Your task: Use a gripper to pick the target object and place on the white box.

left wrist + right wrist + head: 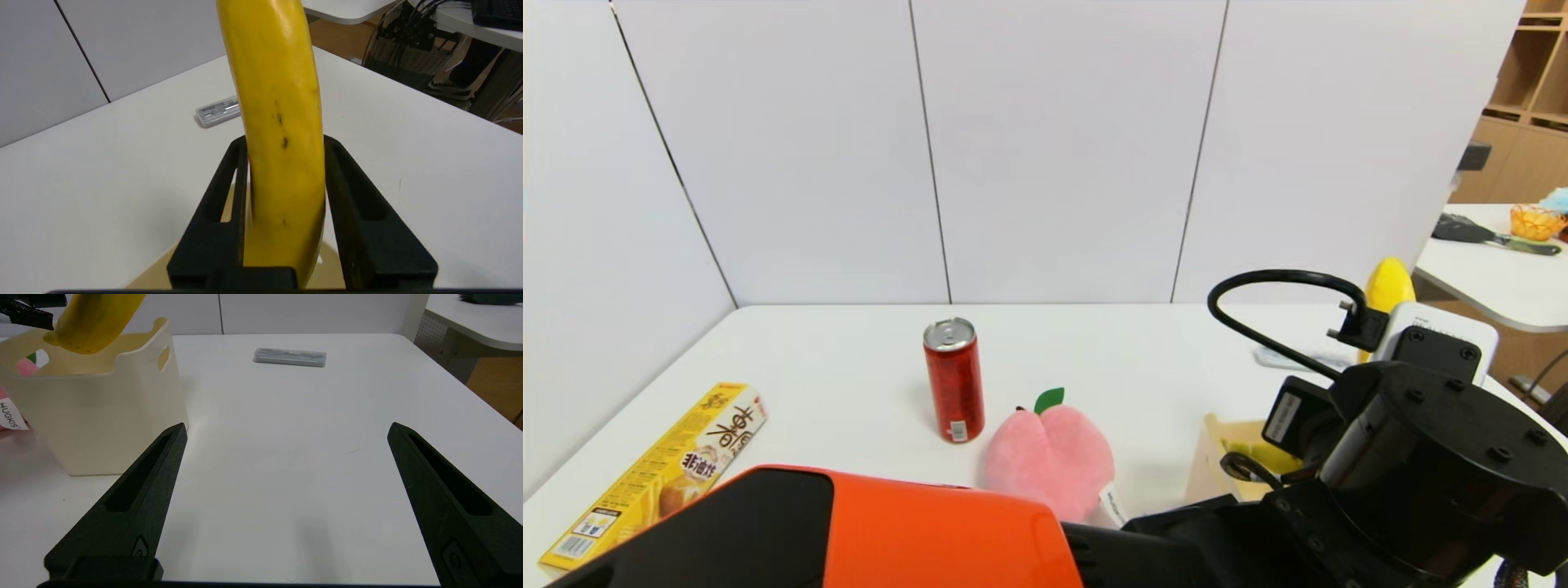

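The yellow banana (282,122) stands nearly upright between the black fingers of my left gripper (284,141). The gripper is loosening around the banana, with a thin sliver of light along one finger. In the head view only the banana's top (1388,286) and a bit of its lower part show behind my left wrist. The cream-white box (102,416) stands right below it, and the banana's lower end (94,318) hangs over the box's open top. The box (1209,465) sits right of the plush peach. My right gripper (288,426) is open and empty, low over bare table beside the box.
A red can (953,380) and a pink plush peach (1049,461) stand mid-table. A long yellow snack carton (658,474) lies at the left edge. A flat grey case (290,357) lies beyond the box. Another table (1494,278) stands off to the right.
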### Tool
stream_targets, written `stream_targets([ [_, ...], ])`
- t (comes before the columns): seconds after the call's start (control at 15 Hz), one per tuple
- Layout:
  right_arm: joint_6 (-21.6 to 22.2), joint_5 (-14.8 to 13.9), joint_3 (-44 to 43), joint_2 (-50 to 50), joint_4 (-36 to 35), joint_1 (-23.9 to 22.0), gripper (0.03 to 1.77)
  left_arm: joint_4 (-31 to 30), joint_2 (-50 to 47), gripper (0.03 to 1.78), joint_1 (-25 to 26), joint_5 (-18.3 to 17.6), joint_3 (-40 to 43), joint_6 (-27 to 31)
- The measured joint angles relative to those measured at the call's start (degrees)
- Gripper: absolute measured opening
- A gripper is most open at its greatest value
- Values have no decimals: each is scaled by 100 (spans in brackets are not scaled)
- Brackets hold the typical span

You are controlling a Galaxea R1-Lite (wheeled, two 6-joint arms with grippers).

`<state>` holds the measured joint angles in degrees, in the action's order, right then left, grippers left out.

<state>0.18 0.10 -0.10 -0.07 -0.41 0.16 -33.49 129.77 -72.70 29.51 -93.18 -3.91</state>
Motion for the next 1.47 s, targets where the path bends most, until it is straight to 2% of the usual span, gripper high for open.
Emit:
stream_targets([
  [0.13, 0, 0, 0, 0, 1, 0, 170, -27, -6, 89, 2, 4, 20, 0],
  [0.4, 0, 6, 0, 0, 0, 0, 170, -24, -13, 122, 0, 11, 29, 0],
  [0.73, 0, 1, 0, 0, 0, 0, 170, 204, -350, 145, 2, 0, 46, 166],
  [1.0, 0, -2, 0, 0, 0, 0, 170, 1089, -1134, 155, 46, -38, 9, 634],
  [1.13, 0, 0, 0, 0, 0, 0, 170, 1844, -1618, 159, 278, -88, 2, 912],
  [1.27, 2, 4, 0, 0, 1, 0, 170, 2454, -1954, 161, 711, -284, 62, 1170],
  [1.47, 0, 4, 0, 0, -2, 0, 170, 2569, -2100, 164, 1477, -862, 283, 1457],
])
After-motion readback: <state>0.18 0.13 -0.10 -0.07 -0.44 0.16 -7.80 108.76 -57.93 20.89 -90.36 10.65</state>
